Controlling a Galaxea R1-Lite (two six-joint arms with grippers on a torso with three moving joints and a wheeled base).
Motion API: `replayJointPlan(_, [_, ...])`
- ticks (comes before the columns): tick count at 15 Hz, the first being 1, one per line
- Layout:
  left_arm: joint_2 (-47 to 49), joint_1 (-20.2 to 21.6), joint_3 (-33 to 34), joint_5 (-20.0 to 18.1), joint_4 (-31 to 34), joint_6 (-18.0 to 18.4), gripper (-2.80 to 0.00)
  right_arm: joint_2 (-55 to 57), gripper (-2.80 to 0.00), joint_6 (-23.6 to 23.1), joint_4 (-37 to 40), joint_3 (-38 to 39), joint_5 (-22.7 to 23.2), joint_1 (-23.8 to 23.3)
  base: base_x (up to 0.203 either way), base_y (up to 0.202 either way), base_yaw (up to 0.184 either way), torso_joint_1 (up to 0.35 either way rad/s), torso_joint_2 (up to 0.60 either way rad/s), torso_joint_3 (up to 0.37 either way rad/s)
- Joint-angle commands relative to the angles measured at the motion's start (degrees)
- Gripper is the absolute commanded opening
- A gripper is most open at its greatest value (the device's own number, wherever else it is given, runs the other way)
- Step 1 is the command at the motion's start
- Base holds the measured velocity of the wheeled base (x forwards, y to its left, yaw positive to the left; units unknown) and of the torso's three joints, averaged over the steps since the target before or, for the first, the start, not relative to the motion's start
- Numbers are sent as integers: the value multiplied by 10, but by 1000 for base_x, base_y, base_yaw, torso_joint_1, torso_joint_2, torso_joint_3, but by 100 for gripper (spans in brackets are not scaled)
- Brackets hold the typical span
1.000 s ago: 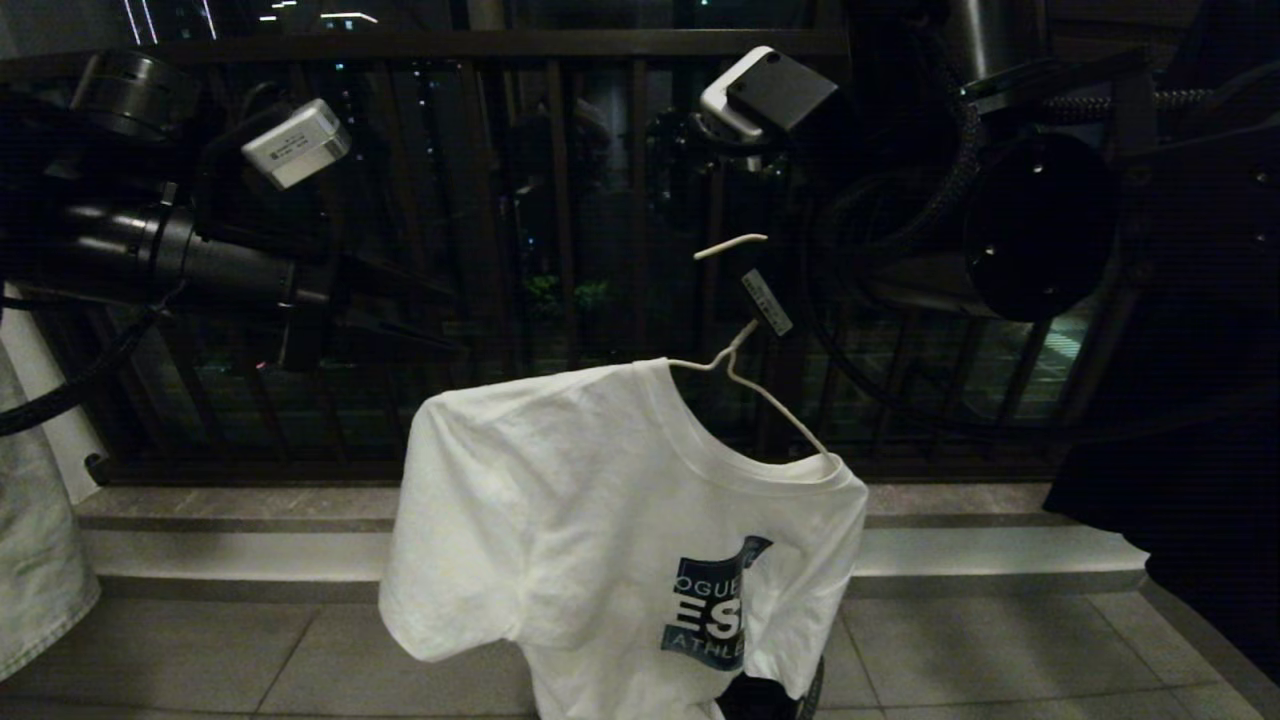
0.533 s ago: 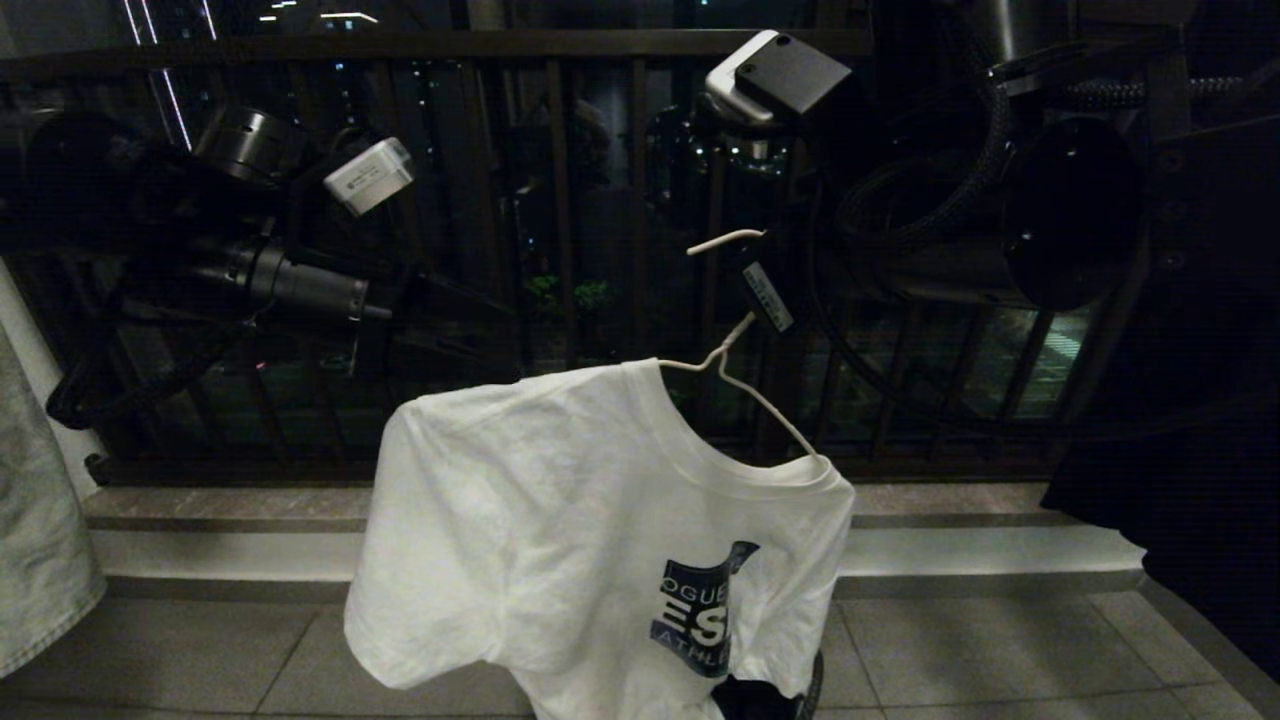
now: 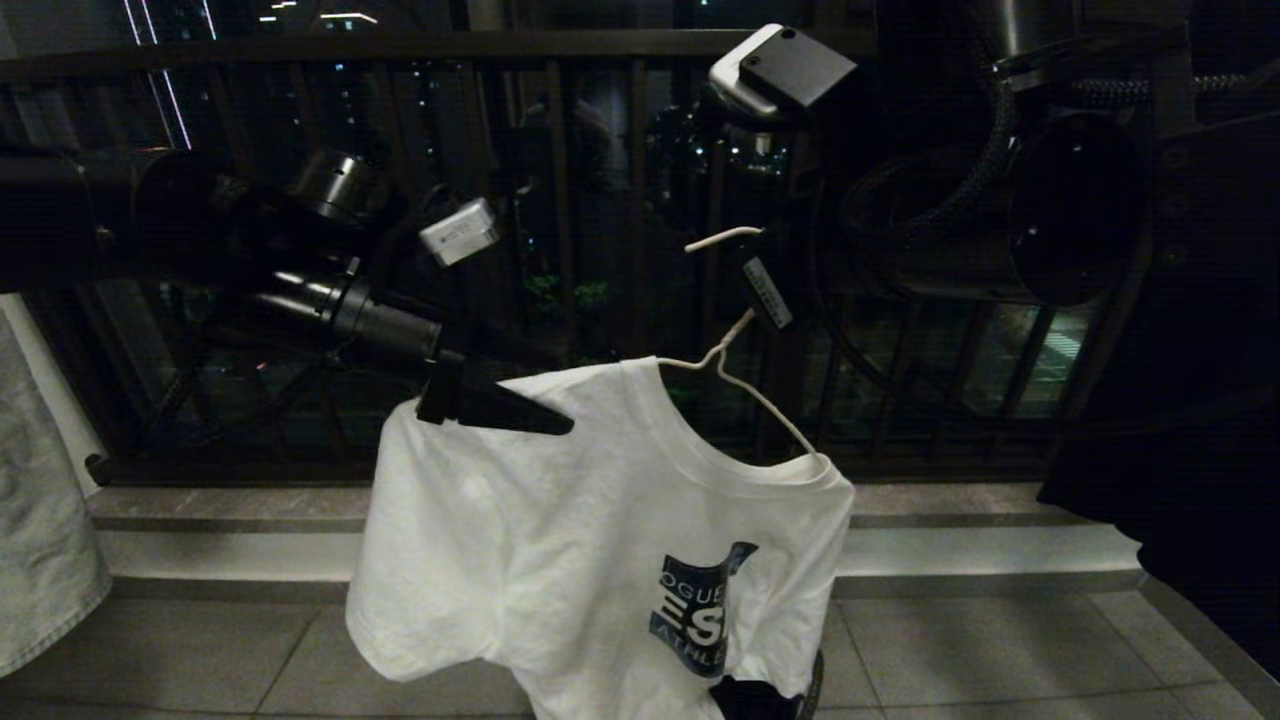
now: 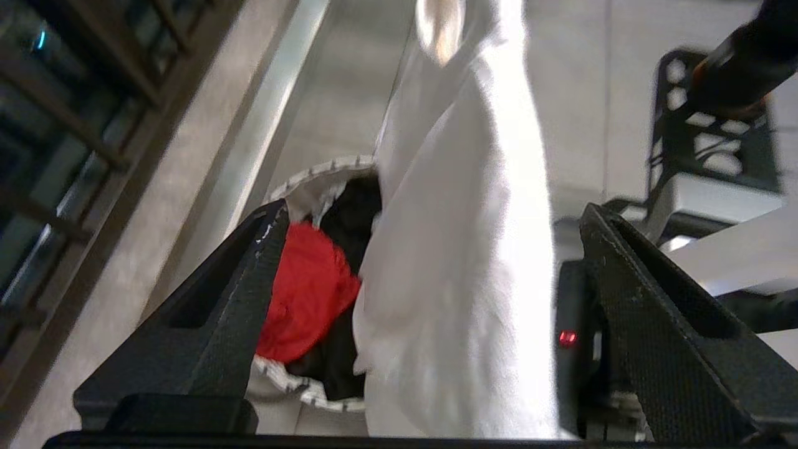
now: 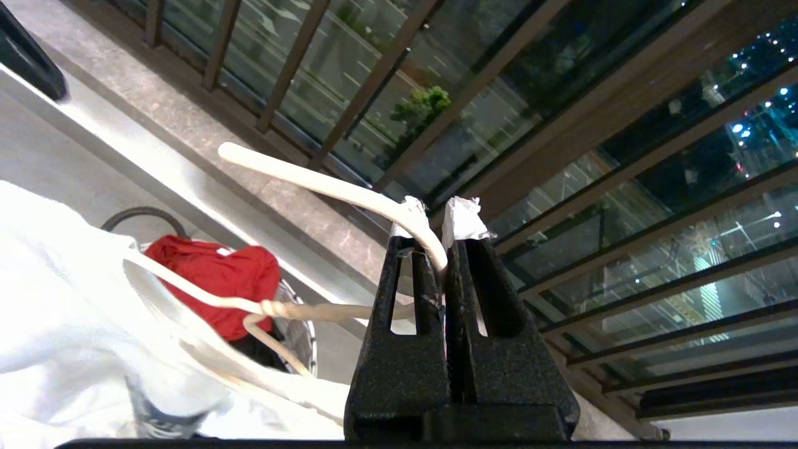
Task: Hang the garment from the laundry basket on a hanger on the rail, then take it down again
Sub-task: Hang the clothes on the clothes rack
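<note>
Before the dark balcony railing (image 3: 560, 200), the white T-shirt (image 3: 560, 540) hangs on the thin wire hanger (image 3: 760, 400) above the laundry basket (image 4: 312, 181), which holds a red cloth (image 4: 305, 299). From the left, the left gripper (image 3: 540, 420) reaches the shirt's shoulder with its fingers (image 4: 206, 324) spread wide to either side of the fabric, while the right gripper (image 5: 446, 234) is pressed together on the hanger's hook.

T-shirt (image 3: 590, 520) draped on hanger (image 3: 745, 385) in front of balcony railing (image 3: 560, 200), laundry basket (image 4: 324, 178) on the floor below it (clothes inside), denim garment (image 3: 40, 540) far left
</note>
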Motion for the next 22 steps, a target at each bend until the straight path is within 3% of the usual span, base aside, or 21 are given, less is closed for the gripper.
replayJointPlan(1, [11, -9, 1, 14, 2, 3, 0, 4, -280, -1, 1, 0, -2, 0, 0, 0, 0, 0, 0, 0])
replayJointPlan(6, [19, -18, 0, 37, 2, 3, 0, 6, -280, -2, 1, -3, -2, 0, 0, 0, 0, 0, 0, 0])
replayJointPlan(7, [20, -18, 1, 37, 2, 4, -280, 5, -280, -2, 1, -3, -2, 0, 0, 0, 0, 0, 0, 0])
replayJointPlan(22, [12, -18, 2, 43, 1, 5, -280, 15, -280, -5, 1, -4, -3, -1, 0, 0, 0, 0, 0, 0])
